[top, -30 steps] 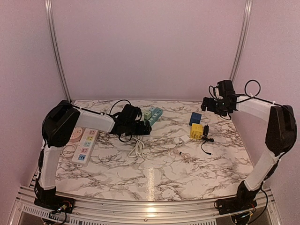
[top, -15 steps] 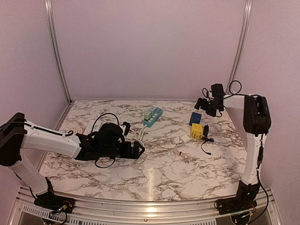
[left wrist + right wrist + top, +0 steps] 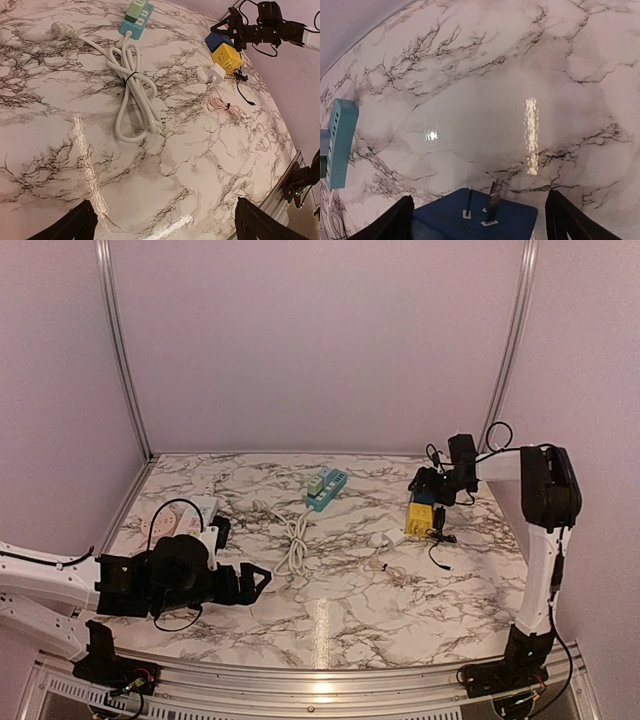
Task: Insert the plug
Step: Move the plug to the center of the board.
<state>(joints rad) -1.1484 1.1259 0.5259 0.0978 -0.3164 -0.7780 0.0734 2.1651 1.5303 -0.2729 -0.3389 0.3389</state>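
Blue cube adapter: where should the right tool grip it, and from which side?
Probably by two opposite flat walls of the blue cube adapter, coming from above. Its prongs stand upright in the middle of the top face, so the right tool should straddle them.

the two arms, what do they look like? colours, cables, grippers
The left arm and right arm have white link shells and bulky black joint housings. Thin black cables loop loosely beside each wrist. The left gripper and right gripper are all black, with two tapered fingers each. No markings are readable.
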